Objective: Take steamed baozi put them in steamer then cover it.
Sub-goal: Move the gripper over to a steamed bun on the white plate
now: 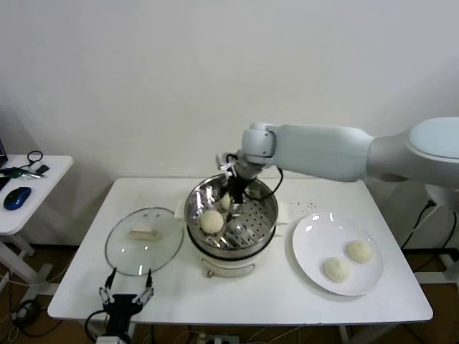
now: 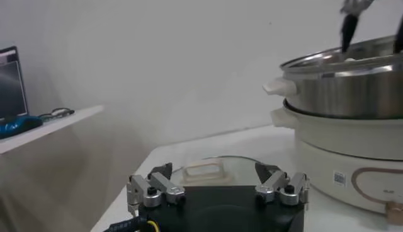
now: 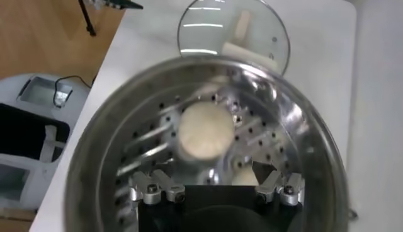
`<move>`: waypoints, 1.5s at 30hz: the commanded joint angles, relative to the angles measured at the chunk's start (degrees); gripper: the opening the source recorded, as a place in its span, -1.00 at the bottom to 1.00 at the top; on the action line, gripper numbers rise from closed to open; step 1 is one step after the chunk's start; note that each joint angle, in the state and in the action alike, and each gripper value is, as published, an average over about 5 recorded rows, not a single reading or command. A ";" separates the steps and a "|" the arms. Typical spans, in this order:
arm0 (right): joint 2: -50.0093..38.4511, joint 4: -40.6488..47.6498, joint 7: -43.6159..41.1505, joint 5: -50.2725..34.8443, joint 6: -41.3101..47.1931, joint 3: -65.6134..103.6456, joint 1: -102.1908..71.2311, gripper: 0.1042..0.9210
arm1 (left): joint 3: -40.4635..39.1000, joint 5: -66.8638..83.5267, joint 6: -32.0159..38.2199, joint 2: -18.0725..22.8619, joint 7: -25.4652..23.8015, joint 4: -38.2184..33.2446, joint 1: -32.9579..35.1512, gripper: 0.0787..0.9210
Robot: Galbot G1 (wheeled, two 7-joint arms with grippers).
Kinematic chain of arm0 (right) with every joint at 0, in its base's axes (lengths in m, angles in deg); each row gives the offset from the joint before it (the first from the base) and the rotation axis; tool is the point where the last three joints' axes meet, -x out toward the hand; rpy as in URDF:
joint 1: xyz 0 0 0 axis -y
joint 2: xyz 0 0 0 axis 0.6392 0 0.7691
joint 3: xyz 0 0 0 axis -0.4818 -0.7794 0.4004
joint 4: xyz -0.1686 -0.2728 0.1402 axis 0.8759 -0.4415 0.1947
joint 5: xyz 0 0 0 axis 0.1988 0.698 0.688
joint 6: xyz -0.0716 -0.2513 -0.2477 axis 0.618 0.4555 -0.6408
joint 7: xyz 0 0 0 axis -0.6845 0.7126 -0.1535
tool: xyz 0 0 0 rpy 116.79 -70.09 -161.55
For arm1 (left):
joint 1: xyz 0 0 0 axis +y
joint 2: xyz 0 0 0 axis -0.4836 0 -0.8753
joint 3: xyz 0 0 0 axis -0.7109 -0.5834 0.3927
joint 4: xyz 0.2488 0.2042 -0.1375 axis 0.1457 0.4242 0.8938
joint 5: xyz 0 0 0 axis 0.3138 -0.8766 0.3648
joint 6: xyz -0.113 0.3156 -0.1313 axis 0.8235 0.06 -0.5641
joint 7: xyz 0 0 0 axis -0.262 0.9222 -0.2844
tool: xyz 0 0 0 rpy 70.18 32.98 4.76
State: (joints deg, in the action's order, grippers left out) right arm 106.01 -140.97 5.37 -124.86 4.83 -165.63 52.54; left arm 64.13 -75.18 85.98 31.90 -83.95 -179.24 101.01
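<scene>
At the near table edge the left gripper [image 1: 126, 296] is parked, fingers spread and empty, just in front of the cover [image 1: 144, 240], which lies flat on the table to the left of the steamer [image 1: 231, 222]. The cover's cream handle runs roughly side to side across the gripper's line of approach.

In the middle of the table, the steamer holds one baozi [image 1: 211, 221] on the near-left part of its perforated tray. A second baozi [image 1: 226, 202] sits at the far side of the pot, directly beneath the right gripper [image 1: 234, 195]. That gripper reaches down inside the pot from the far-right side. Its fingers are open and do not grip the bun.

To the right, a white plate [image 1: 310, 236] carries two more baozi [image 1: 358, 250] [image 1: 335, 269]. They lie well apart from the right gripper and far from the left one, so the right arm looks like the natural one to fetch them. The cover is nearest the left arm.

The right wrist view looks straight down into the pot: the free bun [image 3: 205, 130] is clear, and a pale patch between the gripper's fingers [image 3: 279, 186] is probably the second bun [image 3: 242, 179]. The left wrist view shows the cover's handle [image 2: 203, 172] straight ahead of the spread fingers, with the steamer's steel wall [image 2: 352, 88] and cream base beyond.
</scene>
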 commanded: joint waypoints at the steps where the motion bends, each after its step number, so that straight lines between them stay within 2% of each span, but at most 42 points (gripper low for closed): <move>1: -16.25 -9.76 -4.33 3.45 -2.75 -3.58 8.36 0.76 | -0.68 -1.29 -0.77 0.92 -0.07 -0.11 -1.18 0.77; 11: -31.43 -17.20 -5.70 16.35 -4.42 -6.87 5.81 0.76 | 0.00 -1.96 -1.53 0.82 -0.03 -0.44 -2.64 0.77; 20: -39.56 -14.91 -5.47 28.98 -5.00 0.84 -10.55 0.76 | 0.86 -1.81 -1.32 0.84 0.03 0.07 -1.73 0.77; 27: -40.49 -9.80 -5.18 35.13 -5.70 9.17 -22.11 0.76 | 1.18 -1.90 -1.30 1.01 0.08 0.45 -1.37 0.77; 45: -34.55 -4.92 -4.25 38.51 -5.81 18.41 -33.36 0.76 | 1.14 -2.21 -1.12 1.61 0.07 1.25 -1.04 0.77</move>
State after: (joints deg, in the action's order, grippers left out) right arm 70.16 -147.95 0.86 -89.21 -0.80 -152.25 25.75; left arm 65.32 -77.29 84.79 33.42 -83.86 -178.05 99.88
